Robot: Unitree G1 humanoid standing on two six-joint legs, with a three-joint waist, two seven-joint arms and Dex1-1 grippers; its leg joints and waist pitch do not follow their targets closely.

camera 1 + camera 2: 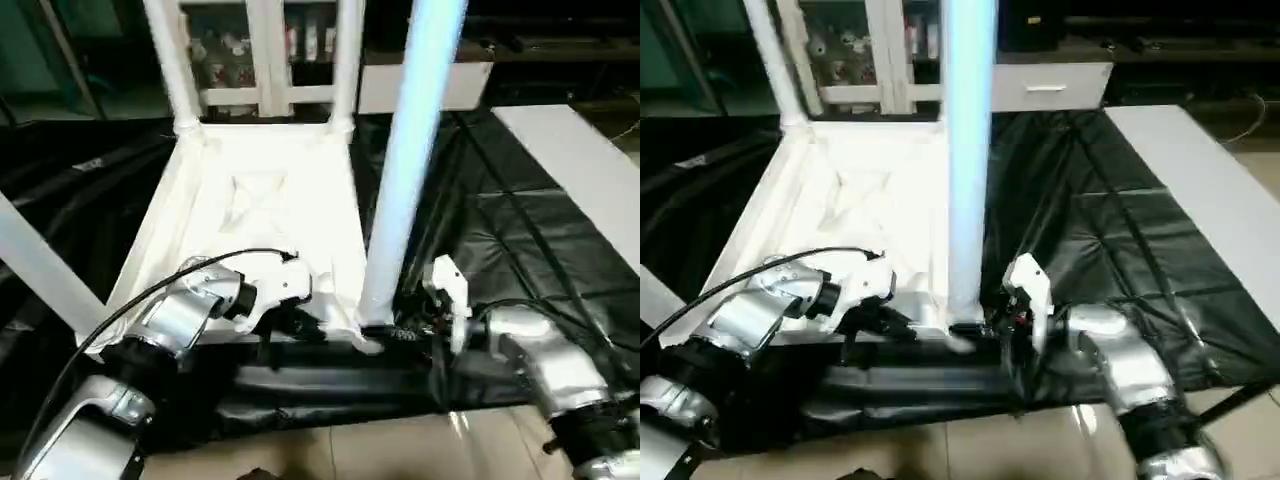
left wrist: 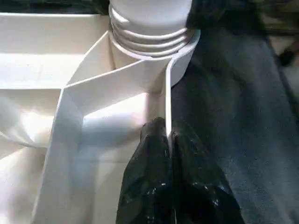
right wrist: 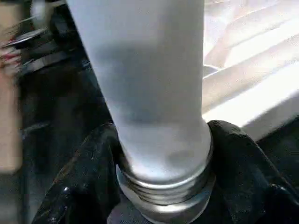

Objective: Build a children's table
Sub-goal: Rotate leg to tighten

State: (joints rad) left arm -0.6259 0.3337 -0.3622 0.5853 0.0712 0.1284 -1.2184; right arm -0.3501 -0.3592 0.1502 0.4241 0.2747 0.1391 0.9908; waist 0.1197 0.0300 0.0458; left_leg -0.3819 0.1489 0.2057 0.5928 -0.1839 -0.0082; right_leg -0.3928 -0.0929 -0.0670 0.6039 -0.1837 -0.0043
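The white ribbed plastic tabletop (image 1: 265, 215) is laid inverted on the black-covered work surface (image 1: 520, 240), its rim pinched by the closed left gripper (image 2: 169, 140) for steadiness, while the white tubular leg (image 1: 405, 170), threaded at its five-o'clock corner socket, is clasped by the right gripper (image 3: 163, 158).

From my head cameras the white tabletop (image 1: 260, 200) is blown out by overhead light, its ribs nearly washed away. The near leg (image 1: 410, 160) reads bluish and smeared. The black cover (image 1: 520, 250) shows soft sheen along its creases, and the background stays dim. On my right wrist feed the leg sits close and out of focus, with a grey shadow across it.
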